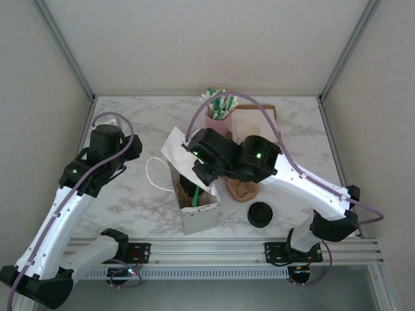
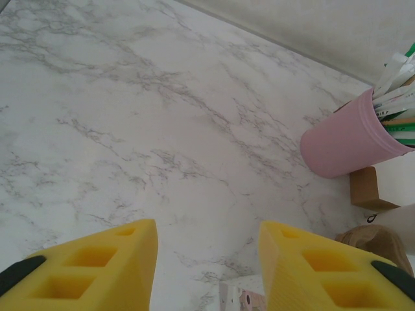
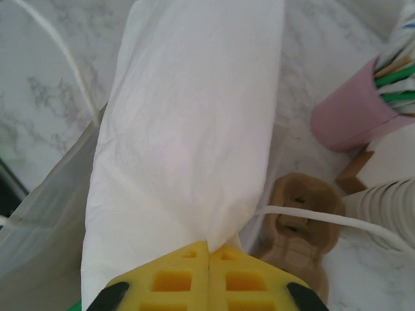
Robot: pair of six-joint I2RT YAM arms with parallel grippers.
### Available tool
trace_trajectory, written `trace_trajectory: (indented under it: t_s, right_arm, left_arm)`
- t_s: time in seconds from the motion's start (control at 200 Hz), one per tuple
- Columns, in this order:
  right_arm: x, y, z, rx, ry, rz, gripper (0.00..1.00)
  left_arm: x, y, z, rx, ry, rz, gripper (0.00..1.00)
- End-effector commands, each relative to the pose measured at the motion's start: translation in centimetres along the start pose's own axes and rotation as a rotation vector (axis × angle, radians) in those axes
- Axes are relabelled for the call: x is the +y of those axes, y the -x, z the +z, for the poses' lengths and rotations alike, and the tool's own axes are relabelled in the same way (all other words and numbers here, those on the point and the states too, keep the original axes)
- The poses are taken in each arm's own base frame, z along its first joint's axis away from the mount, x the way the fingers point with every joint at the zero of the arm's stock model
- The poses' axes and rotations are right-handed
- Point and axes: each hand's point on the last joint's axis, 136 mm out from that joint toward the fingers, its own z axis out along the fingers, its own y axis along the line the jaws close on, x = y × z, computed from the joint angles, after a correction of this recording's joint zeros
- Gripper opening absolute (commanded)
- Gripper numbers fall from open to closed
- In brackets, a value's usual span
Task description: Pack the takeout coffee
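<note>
Your right tool [image 3: 209,249] is clenched on a white napkin [image 3: 188,129], holding it over the open mouth of the white paper bag [image 1: 202,219]. Your left tool [image 2: 207,228] hangs released to the left of the bag, its fingers apart over bare table [image 2: 162,97]. A dark shape [image 1: 184,188] sits inside the bag, but you cannot tell whether it is the coffee cup.

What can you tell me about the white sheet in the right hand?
The white sheet looks like a thin, soft paper napkin, lightly creased. The right hand is shut on one end of it, yellow fingers pressed together. It spreads wide from there, over the open white bag on the marble table; whether it touches the bag is unclear.
</note>
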Motion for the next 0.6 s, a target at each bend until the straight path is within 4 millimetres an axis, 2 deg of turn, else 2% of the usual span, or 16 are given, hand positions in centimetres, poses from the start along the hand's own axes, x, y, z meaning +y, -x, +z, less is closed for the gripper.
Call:
trace_trajectory:
  t_s: [0.0, 0.11, 0.265, 0.375, 0.435, 0.47, 0.546, 0.596]
  right_arm:
    - [2.1, -1.4, 0.7, 0.071, 0.087, 0.014, 0.0]
    - [3.2, -2.2, 1.6, 0.123, 0.13, 0.02, 0.0]
    - [2.0, -3.3, 3.3, 0.163, 0.034, 0.024, 0.08]
    - [2.1, -3.9, 4.0, 0.193, 0.029, 0.02, 0.2]
    - [2.1, -3.9, 4.0, 0.194, 0.028, 0.017, 0.33]
    - [2.0, -3.7, 3.8, 0.184, 0.026, 0.019, 0.42]
    - [1.9, -2.8, 2.9, 0.135, 0.04, 0.022, 0.54]
    - [1.8, -2.1, 2.2, 0.09, 0.051, 0.024, 0.55]
  left_arm:
    - [0.6, 0.0, 0.1, -0.005, 0.027, 0.005, 0.45]
    - [0.7, -0.1, 0.1, -0.006, 0.028, 0.006, 0.46]
    - [0.7, -0.2, 0.2, -0.004, 0.027, 0.005, 0.46]
    - [0.7, -0.2, 0.2, -0.004, 0.029, 0.005, 0.46]
    - [0.7, -0.2, 0.2, -0.003, 0.029, 0.007, 0.46]
    - [0.7, -0.1, 0.2, -0.005, 0.027, 0.007, 0.46]
    - [0.7, -0.1, 0.2, -0.005, 0.026, 0.006, 0.46]
    - [0.7, -0.1, 0.2, -0.004, 0.026, 0.007, 0.46]
